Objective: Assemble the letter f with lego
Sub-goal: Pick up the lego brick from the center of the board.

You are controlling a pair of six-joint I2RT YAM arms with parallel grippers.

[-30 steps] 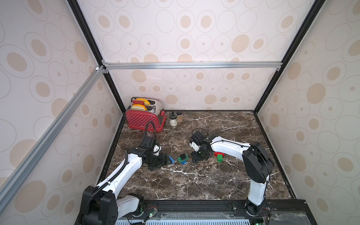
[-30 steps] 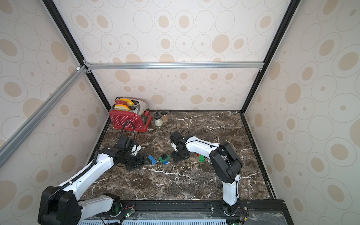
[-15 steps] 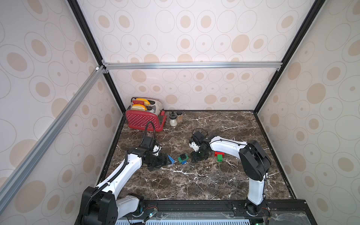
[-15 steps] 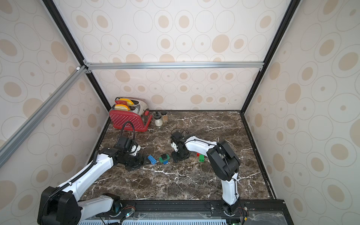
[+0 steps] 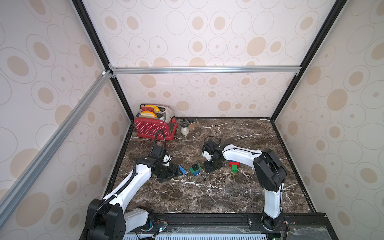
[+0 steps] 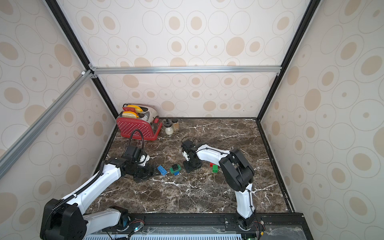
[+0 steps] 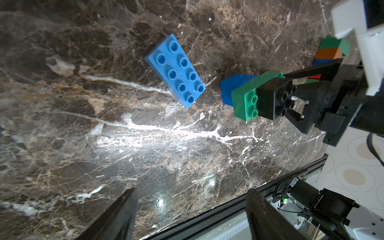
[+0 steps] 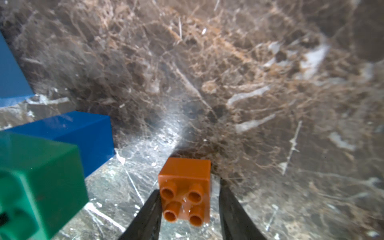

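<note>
A small orange lego brick (image 8: 185,187) lies on the marble between the fingers of my right gripper (image 8: 189,192). One finger touches it and a thin gap shows at the other, so the jaws stand open. From above, the right gripper (image 5: 212,166) hides that brick. Just left of it sits a clump of green (image 7: 246,99), black (image 7: 276,97) and blue (image 7: 230,87) bricks, seen from above as one clump (image 5: 195,169). A flat blue plate (image 7: 176,70) lies by my left gripper (image 5: 177,171), which is open and empty (image 7: 193,218).
Red and green bricks (image 5: 234,166) lie beside the right forearm, and a green, orange and blue stack (image 7: 330,49) shows behind the right gripper. A red toaster (image 5: 154,126) and two jars (image 5: 184,127) stand at the back left. The black front rail (image 7: 228,207) runs well clear of the left gripper.
The right gripper's jaws have narrowed around the orange brick. Both arms have stayed nearly where they were.
</note>
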